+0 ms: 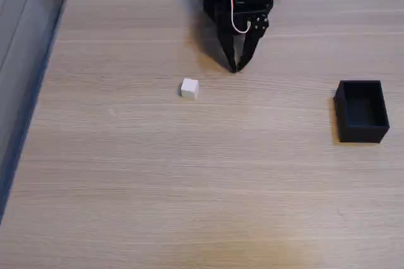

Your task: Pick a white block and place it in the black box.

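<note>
Bare light wood-grain tabletop [189, 206] fills the near part of the fixed view, with nothing lying on that front stretch. Along the left edge runs a grey surface beside the tabletop, and past the far edge at the top stand some pale upright things, too blurred to name. Moving right, the white block [189, 88] sits left of centre on the wood, standing alone with its small shadow under it. Up and to the right of it, near but not touching, the black pincer [234, 69] points down at the tabletop from the arm at the far edge, its two fingers pressed together at the tips and pinching nothing; a white cable loops over the body above them. Well apart at the right side rests the black box [361, 128], open-topped and upright.
</note>
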